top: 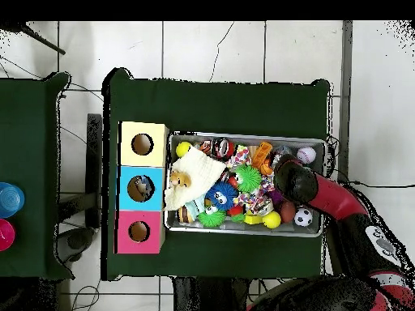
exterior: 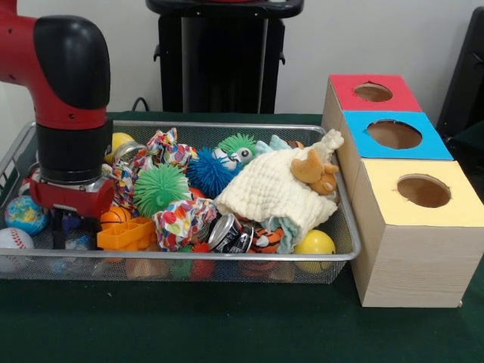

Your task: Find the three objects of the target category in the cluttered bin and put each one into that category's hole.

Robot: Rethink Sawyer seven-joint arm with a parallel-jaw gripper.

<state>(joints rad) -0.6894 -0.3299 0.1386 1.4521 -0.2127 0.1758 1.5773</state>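
One soccer ball (top: 303, 216) shows overhead only; arm (exterior: 69, 91) hides it.

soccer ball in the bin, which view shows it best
The overhead view: the soccer ball lies uncovered at the bin's corner, beside the arm. In the front view the arm stands over that end of the bin and I cannot pick the ball out.

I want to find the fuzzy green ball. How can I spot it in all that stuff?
Look in the wire bin left of the three-colored box. Near its middle sits a bright green spiky ball, beside a blue spiky ball; a smaller green one with eyes lies behind.
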